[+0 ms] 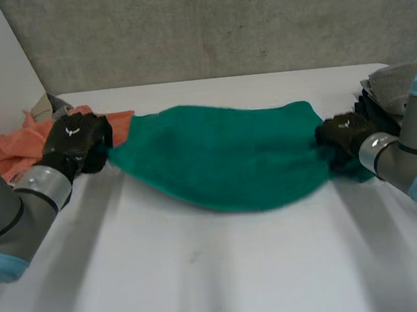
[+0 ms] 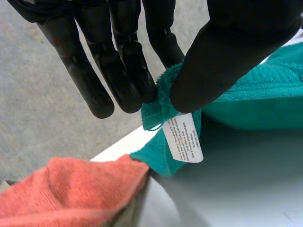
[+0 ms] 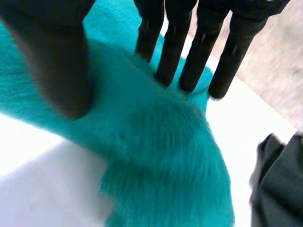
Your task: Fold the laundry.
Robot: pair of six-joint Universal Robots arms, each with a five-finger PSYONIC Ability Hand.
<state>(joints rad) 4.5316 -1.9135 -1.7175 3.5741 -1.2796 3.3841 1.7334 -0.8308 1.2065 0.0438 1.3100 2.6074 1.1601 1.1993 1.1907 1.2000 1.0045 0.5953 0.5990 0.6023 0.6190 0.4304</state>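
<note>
Spreading is the step in hand. The green towel [image 1: 223,158] is stretched between the two arms across the white surface [image 1: 204,273], and its near edge sags in a curve. The left robot hand [image 1: 79,142] pinches one corner between thumb and fingers, right by the white care label [image 2: 183,138] and just beside a heap of orange cloth [image 1: 18,147]. The right robot hand [image 1: 345,135] is at the opposite end, near a dark pile [image 1: 389,85]. Its thumb and straight fingers are apart, open over the towel. The next move probably calls for laying the towel flat, then carrying one end over onto the other with the corners matched.
</note>
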